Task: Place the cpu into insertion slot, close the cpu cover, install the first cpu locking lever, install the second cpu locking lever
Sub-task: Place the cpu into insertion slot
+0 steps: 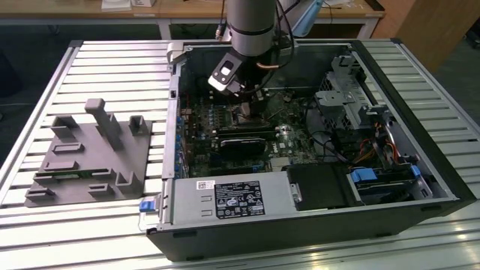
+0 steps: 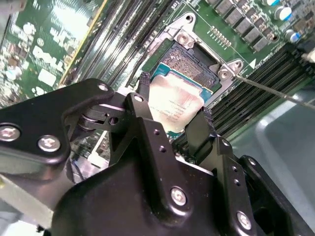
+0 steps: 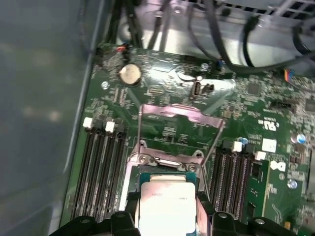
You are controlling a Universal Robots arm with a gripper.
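My gripper (image 1: 244, 97) reaches down into the open computer case. It is shut on the cpu (image 2: 174, 105), a flat silver square whose two opposite edges are pinched by the black fingers (image 2: 143, 91). The cpu (image 3: 165, 204) hangs tilted just over the insertion slot (image 2: 189, 64), whose dark pin field and silver corner screws show beyond the chip's far edge. In the first wrist view the cpu cover (image 3: 179, 113) stands swung open past the slot, green board showing through its window. Thin wire locking levers (image 3: 139, 132) stand raised at its sides.
Long black memory slots (image 3: 101, 172) run along both sides of the socket. The case walls (image 1: 174, 112), a drive cage (image 1: 352, 101) and cables hem in the board. A power supply (image 1: 225, 199) sits at the near end. A grey fixture (image 1: 90, 157) lies on the slatted table at the exterior view's left.
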